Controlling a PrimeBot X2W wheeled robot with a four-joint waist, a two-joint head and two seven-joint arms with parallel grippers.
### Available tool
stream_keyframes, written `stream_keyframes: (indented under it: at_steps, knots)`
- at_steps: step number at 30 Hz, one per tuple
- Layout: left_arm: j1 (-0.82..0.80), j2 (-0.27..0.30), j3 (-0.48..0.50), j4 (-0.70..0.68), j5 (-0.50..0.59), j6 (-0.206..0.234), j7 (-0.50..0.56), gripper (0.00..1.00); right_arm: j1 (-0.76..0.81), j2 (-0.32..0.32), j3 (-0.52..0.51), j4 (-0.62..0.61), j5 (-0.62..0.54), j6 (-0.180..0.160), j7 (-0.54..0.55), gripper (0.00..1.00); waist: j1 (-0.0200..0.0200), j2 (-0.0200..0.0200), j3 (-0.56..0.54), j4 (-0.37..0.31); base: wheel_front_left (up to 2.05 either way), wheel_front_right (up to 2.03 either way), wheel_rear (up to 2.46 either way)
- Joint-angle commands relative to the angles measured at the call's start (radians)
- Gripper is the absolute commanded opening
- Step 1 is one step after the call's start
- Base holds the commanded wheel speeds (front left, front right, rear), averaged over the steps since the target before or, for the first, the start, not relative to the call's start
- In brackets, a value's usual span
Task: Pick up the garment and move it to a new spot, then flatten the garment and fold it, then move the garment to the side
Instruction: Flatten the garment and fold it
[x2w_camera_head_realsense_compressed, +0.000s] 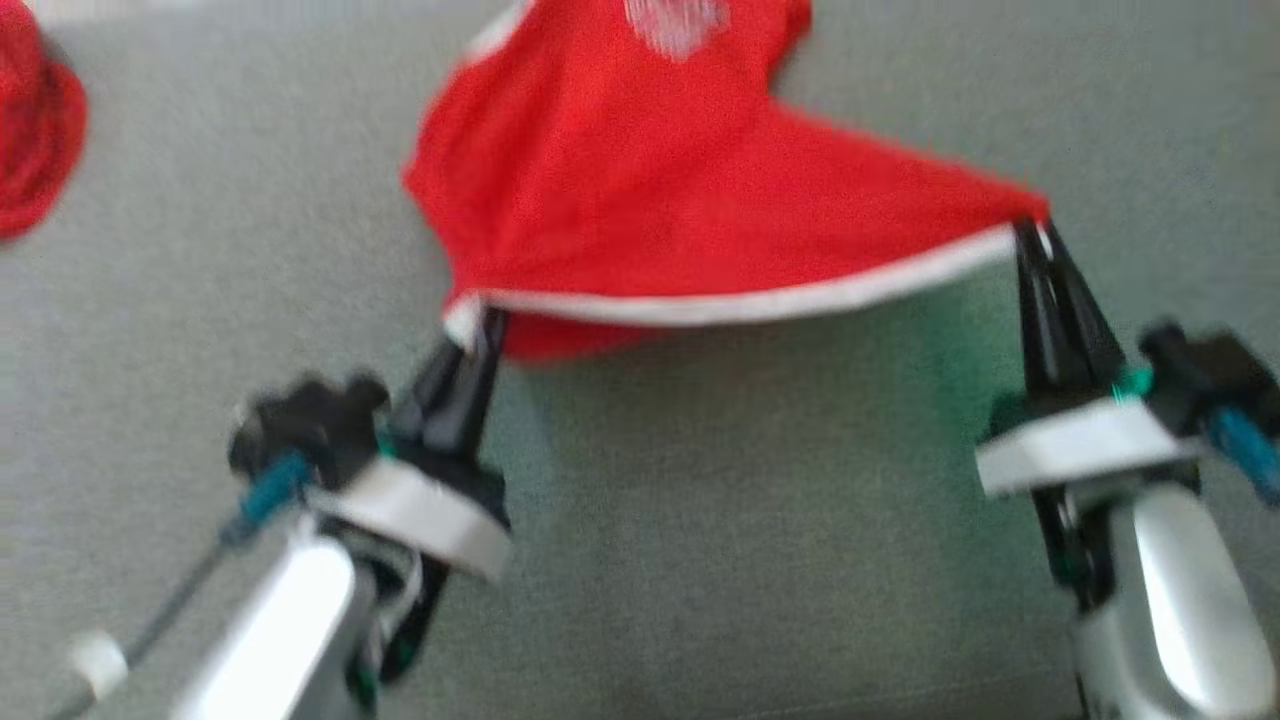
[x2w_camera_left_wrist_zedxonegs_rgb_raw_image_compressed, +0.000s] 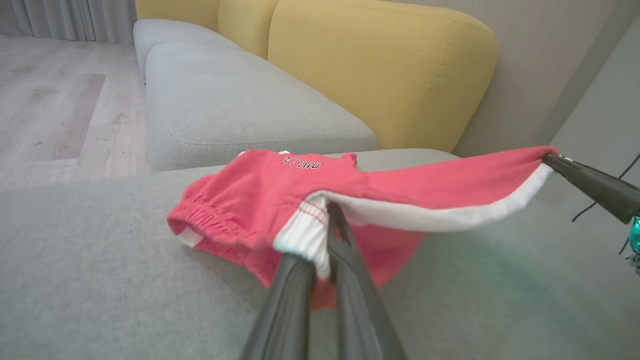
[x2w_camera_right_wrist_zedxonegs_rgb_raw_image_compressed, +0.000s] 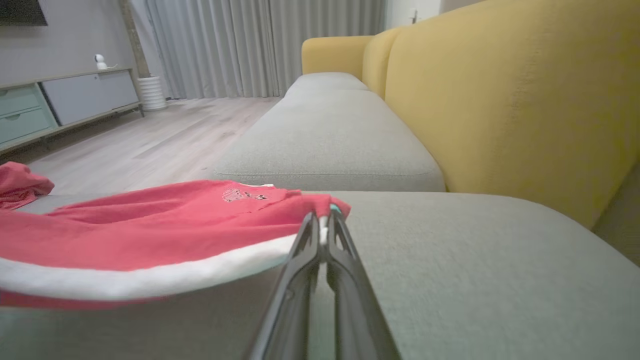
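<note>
Grey sofa seat (x2w_camera_head_realsense_compressed: 700, 560), yellow backrests (x2w_camera_left_wrist_zedxonegs_rgb_raw_image_compressed: 385, 70) behind it, wood floor (x2w_camera_left_wrist_zedxonegs_rgb_raw_image_compressed: 60, 110) off to the side. Your left gripper (x2w_camera_head_realsense_compressed: 478, 325) is clenched on one corner of the red shorts (x2w_camera_head_realsense_compressed: 640, 180), with white ribbed trim pinched right at the tips. Your right gripper (x2w_camera_head_realsense_compressed: 1030, 235) is clenched on the other corner of the same white-edged hem (x2w_camera_head_realsense_compressed: 760, 300). The hem sags a little between your two jaw sets, lifted off the cushion. The rest of the shorts lies on the seat beyond the fingertips, the elastic waistband (x2w_camera_left_wrist_zedxonegs_rgb_raw_image_compressed: 200, 220) bunched past and left of your left jaws, the printed logo (x2w_camera_right_wrist_zedxonegs_rgb_raw_image_compressed: 242, 195) facing up. A second red garment (x2w_camera_head_realsense_compressed: 35, 130) sits well apart, far left of your left jaws. The head view is blurred.
</note>
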Motion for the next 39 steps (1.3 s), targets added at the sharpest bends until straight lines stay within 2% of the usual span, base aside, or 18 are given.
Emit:
stream_keyframes:
  at_steps: [1,6,11,15,19,27,31,39]
  knots:
    - [-0.003,0.019,0.028,-0.046,-0.005,0.009,-0.009,0.00,0.018,0.002,0.011,-0.049,0.011,-0.001,0.004,0.00,0.0003,0.0000,-0.073,0.003,0.00,0.00,0.00]
    - [0.143,0.006,-0.013,-0.126,-0.023,0.050,-0.002,0.00,0.193,0.002,-0.027,-0.156,0.030,-0.001,0.053,0.00,0.0003,0.0000,-0.166,0.004,0.00,0.00,0.00]
    - [0.252,0.006,-0.050,-0.208,-0.036,0.087,0.022,0.00,0.306,0.002,-0.037,-0.281,0.015,-0.001,0.121,0.00,0.0003,0.0000,-0.204,0.002,0.00,0.00,0.00]
    - [0.301,-0.012,-0.083,-0.232,-0.057,0.094,0.037,0.00,0.346,0.002,-0.065,-0.340,-0.004,-0.001,0.172,0.00,0.0003,0.0000,-0.202,0.023,0.00,0.00,0.00]
    - [0.305,-0.053,-0.098,-0.207,-0.093,0.086,0.037,0.00,0.333,0.002,-0.086,-0.341,-0.021,-0.001,0.215,0.00,0.0003,0.0000,-0.175,0.057,0.00,0.00,0.00]
    - [0.194,-0.129,-0.085,-0.082,-0.134,0.045,0.018,0.00,0.138,0.002,-0.099,-0.259,-0.117,-0.001,0.324,0.00,0.0003,0.0000,-0.062,0.144,0.00,0.00,0.00]
    - [0.090,-0.178,-0.056,-0.001,-0.160,0.029,0.014,0.00,-0.052,-0.043,-0.058,-0.167,-0.153,-0.001,0.414,0.00,0.0003,0.0000,0.018,0.194,0.00,0.00,0.00]
    - [-0.072,-0.238,0.000,0.151,-0.217,0.008,-0.001,0.00,-0.336,-0.113,0.033,0.067,-0.165,-0.001,0.483,0.00,0.0003,0.0000,0.105,0.256,0.00,0.00,0.00]
